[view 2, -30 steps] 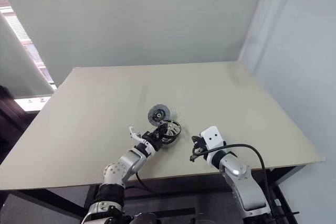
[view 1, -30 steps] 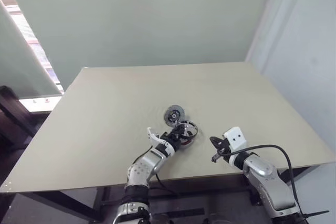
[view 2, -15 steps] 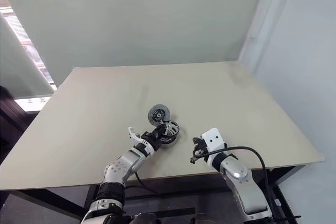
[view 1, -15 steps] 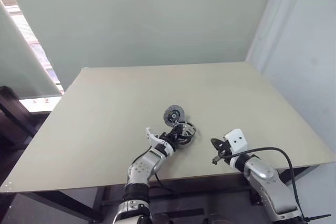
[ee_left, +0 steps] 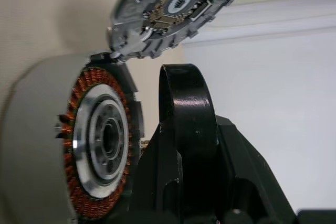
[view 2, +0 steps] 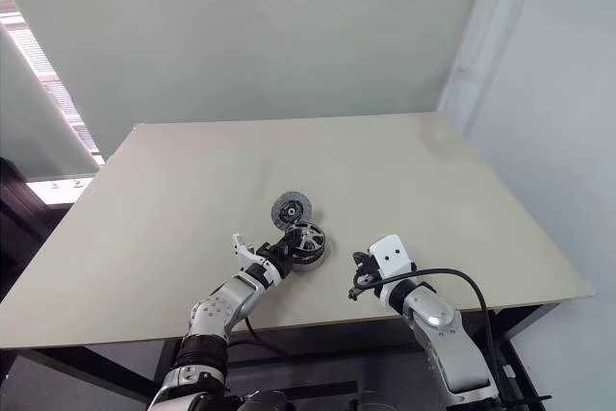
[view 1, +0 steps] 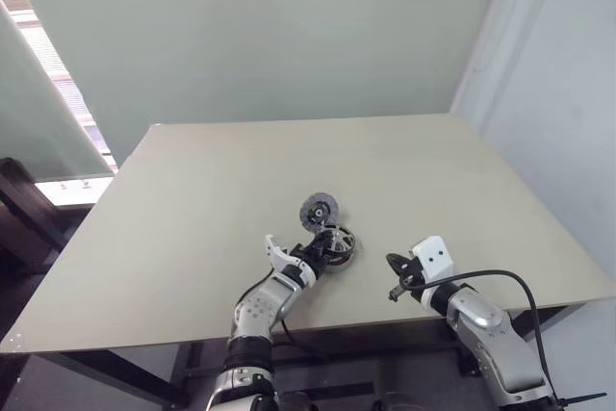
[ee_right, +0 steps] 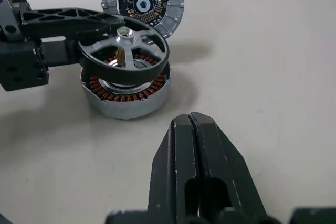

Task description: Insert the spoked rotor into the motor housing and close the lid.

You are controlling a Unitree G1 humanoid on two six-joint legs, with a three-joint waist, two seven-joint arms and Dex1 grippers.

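The motor housing (ee_right: 126,94), a round shell with copper windings, lies on the table. Just above it hangs the spoked rotor (ee_right: 125,51), slightly tilted, its dark rim and silver spokes over the windings and its shaft pointing down into the centre. My left gripper (ee_right: 86,38) is shut on the rotor's rim from the side. The lid (ee_right: 143,3), a grey ridged disc, stands tilted just beyond the housing and touches its edge (view 1: 319,209). My right gripper (ee_right: 193,129) is shut and empty, a short way to the right of the housing (view 1: 395,281).
The beige table (view 1: 192,190) stretches wide around the parts. Its front edge runs close under both arms. A pale wall stands behind and a white wall to the right.
The rotor in my left gripper has settled slightly lower and more squarely over the housing. The right arm has kept still.
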